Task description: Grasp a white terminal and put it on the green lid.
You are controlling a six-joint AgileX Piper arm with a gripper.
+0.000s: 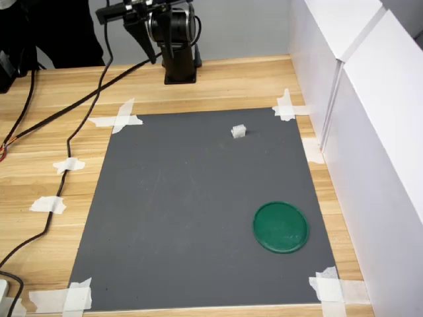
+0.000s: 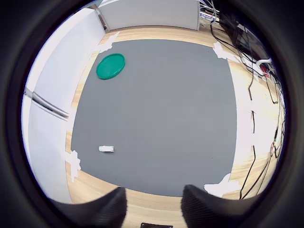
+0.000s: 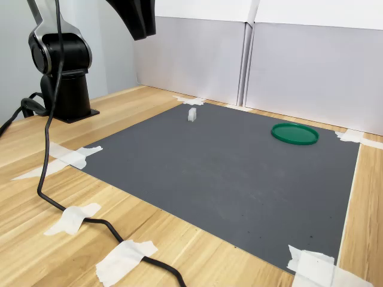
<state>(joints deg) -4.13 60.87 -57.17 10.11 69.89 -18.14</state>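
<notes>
The gripper [image 2: 153, 205] is hanging high above the desk [image 1: 218, 82], and in the wrist view its two dark fingers [image 2: 107, 209] are standing apart with a clear gap between them. Nothing is sitting in that gap and the fingers are touching nothing. In the second exterior view only a dark part of the arm is showing at the top, so the opening is readable from the wrist view and the first exterior view.

The white terminal [image 1: 238, 131] is standing on the grey mat [image 1: 185, 218], near the mat's far edge, the one closest to the arm base [image 1: 179, 49], and toward the corner beside the white wall panels [image 1: 370, 132]. It seems to be upright, though it is too small to be sure. The green lid [image 1: 281, 226] is lying flat on the same mat, well apart from the terminal, near the edge that runs along the panels and closer to the near corner in the first exterior view.

The mat is being held by white tape strips [image 1: 117, 119] at its corners. A black cable [image 1: 69, 142] is running along the wooden desk beside the mat's opposite edge, taped down in places. The middle of the mat between the terminal and the lid is lying bare.
</notes>
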